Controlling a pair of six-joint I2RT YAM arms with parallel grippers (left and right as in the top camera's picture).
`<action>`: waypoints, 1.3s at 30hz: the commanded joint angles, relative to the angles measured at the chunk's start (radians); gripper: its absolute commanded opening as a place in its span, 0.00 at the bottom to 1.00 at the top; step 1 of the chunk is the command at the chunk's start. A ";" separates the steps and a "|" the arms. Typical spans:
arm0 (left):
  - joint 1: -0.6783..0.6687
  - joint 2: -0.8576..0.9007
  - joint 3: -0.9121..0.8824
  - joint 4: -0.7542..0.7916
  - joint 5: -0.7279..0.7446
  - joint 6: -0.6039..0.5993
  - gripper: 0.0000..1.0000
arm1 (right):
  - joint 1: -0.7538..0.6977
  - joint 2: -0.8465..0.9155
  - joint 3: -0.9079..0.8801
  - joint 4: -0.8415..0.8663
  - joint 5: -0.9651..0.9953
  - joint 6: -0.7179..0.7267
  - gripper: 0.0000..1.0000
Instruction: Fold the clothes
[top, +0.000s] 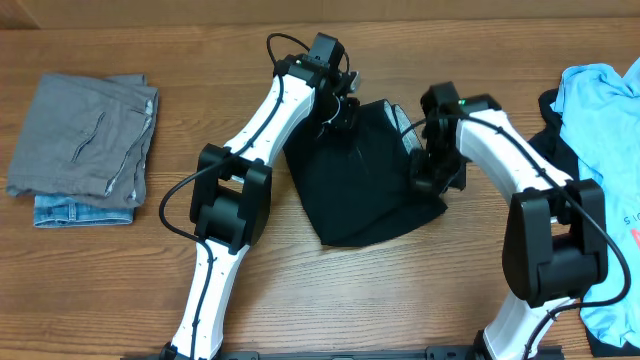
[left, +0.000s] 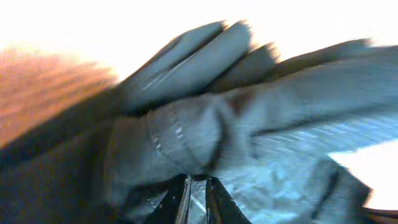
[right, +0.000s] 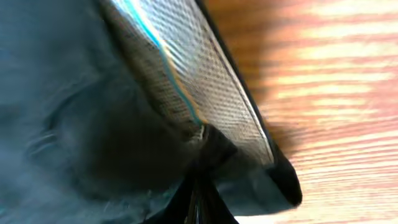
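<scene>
You have open table (top: 330, 300) on the near side of the black garment (top: 360, 215), and a wide lane between it and the grey stack (top: 85, 135) on your left. The left arm (top: 285, 100) and right arm (top: 490, 140) hem its far corners; the blue T-shirt (top: 600, 110) crowds the right edge.

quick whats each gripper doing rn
left gripper: fingers nearly together at the bunched black garment, grip cannot be told
right gripper: shut on the black garment's edge
</scene>
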 joint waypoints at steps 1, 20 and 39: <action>-0.004 -0.030 0.115 0.010 0.121 0.028 0.19 | -0.005 0.002 -0.119 0.066 0.038 0.024 0.04; 0.012 -0.031 0.153 0.090 0.194 -0.034 0.25 | -0.010 -0.306 -0.049 -0.054 -0.024 0.053 0.04; -0.023 0.041 0.147 0.108 0.183 -0.013 0.23 | -0.012 -0.359 -0.245 0.331 -0.265 -0.037 0.04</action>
